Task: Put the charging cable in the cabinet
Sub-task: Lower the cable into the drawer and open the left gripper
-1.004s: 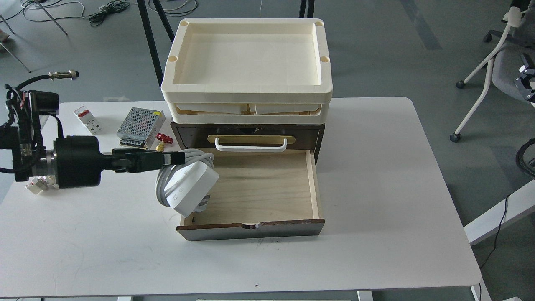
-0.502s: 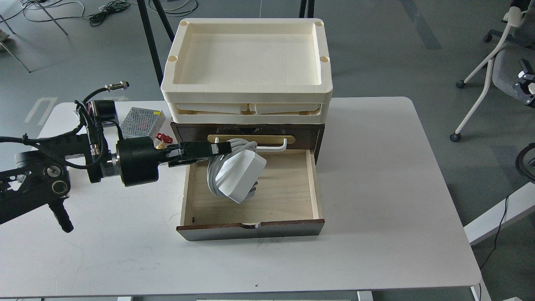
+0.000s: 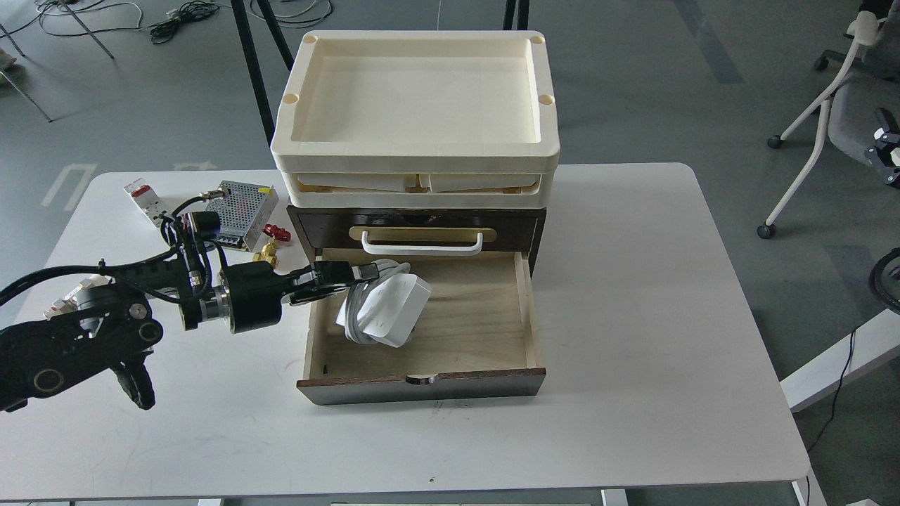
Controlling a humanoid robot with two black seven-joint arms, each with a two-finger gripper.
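No text, label or number is legible on anything here

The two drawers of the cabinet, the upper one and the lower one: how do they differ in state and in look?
The upper drawer is shut; the lower drawer is pulled out, showing its pale plywood floor. The upper drawer has a white bar handle; the lower drawer has only a small notch in its front edge. The lower drawer has the charging cable over it, held by the left gripper. Both fronts are dark brown.
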